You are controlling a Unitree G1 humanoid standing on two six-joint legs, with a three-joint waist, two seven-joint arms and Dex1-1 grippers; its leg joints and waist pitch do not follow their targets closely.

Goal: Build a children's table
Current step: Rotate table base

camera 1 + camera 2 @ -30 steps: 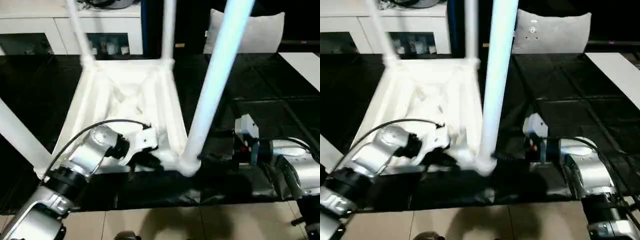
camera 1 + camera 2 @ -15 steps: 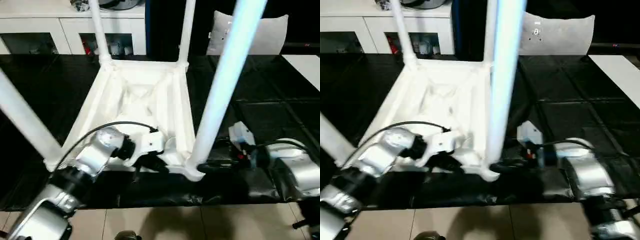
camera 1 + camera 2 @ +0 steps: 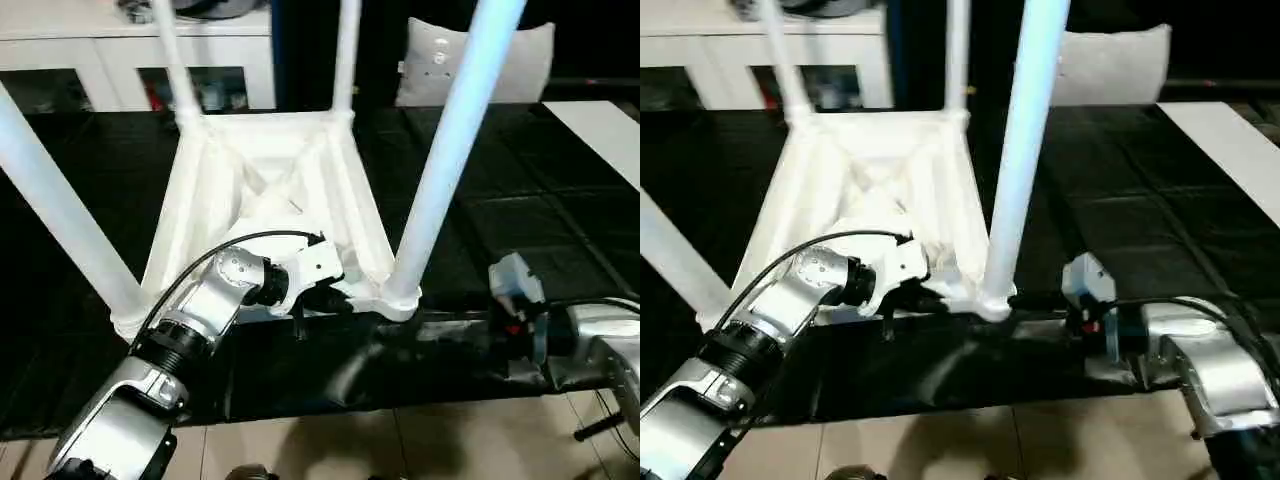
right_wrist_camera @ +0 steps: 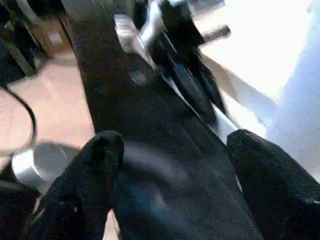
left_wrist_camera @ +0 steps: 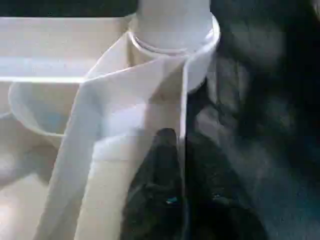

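**Upturned table, right gripper still close by the near corner**

Since a second ago the right gripper (image 3: 1035, 299) has moved right along with the table top, staying about as far from the near right corner socket (image 3: 400, 296): it is still over the black counter (image 3: 560, 215), its fingers spread with nothing between them, tips pointing toward the socket and just short of it. The silver right forearm (image 3: 1200, 355) lies low and almost level over the counter's front edge. The table itself has slid to the right, so it looks more centred.

The white plastic rectangular table top (image 3: 270, 200) lies upside down on the counter, ribbed underside up, with four long white tapered tube legs standing in its corner sockets; the near right leg (image 3: 450, 150) rises steeply out of the top of the frame.

The left gripper (image 3: 335, 300) stays at the near edge of the top, its fingers clenched on the thin white rim wall (image 5: 182, 125) just beside the near right socket. The left arm (image 3: 180, 340) reaches up from the lower left, elbow bent, wrist turned toward that corner.

A grey-white cushion (image 3: 470, 60) stands at the counter's far side.
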